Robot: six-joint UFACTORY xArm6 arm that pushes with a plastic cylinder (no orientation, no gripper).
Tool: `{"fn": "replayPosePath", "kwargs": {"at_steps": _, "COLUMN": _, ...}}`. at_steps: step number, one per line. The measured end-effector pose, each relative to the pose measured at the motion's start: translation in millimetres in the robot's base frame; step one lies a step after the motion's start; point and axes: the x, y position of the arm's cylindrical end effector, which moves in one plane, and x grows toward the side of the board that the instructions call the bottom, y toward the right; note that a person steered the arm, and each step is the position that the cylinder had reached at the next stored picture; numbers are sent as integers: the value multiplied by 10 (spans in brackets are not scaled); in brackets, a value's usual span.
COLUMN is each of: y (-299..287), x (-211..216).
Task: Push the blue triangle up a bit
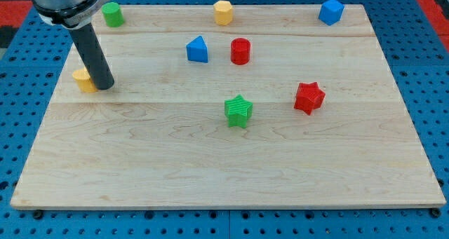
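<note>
The blue triangle (198,49) sits on the wooden board (231,155), upper middle of the view. A red cylinder (240,51) stands just to its right. My tip (104,87) is at the view's left, well left of and below the blue triangle. It touches or nearly touches a yellow block (83,79), which the rod partly hides.
A green cylinder (112,15) is at the top left. A yellow hexagonal block (223,12) is at the top middle. A blue cube-like block (331,11) is at the top right. A green star (238,111) and a red star (309,97) lie mid-board.
</note>
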Motion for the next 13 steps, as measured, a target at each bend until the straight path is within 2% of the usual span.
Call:
{"fn": "replayPosePath", "kwargs": {"at_steps": 2, "y": 1313, "x": -1}}
{"fn": "replayPosePath", "kwargs": {"at_steps": 3, "y": 1671, "x": 2}}
{"fn": "replayPosePath", "kwargs": {"at_steps": 6, "y": 1907, "x": -98}}
{"fn": "replayPosePath", "kwargs": {"at_steps": 8, "y": 1663, "x": -441}}
{"fn": "replayPosePath", "kwargs": {"at_steps": 10, "y": 1618, "x": -1048}}
{"fn": "replayPosePath", "kwargs": {"at_steps": 11, "y": 1774, "x": -1075}}
{"fn": "replayPosePath", "kwargs": {"at_steps": 13, "y": 2495, "x": -745}}
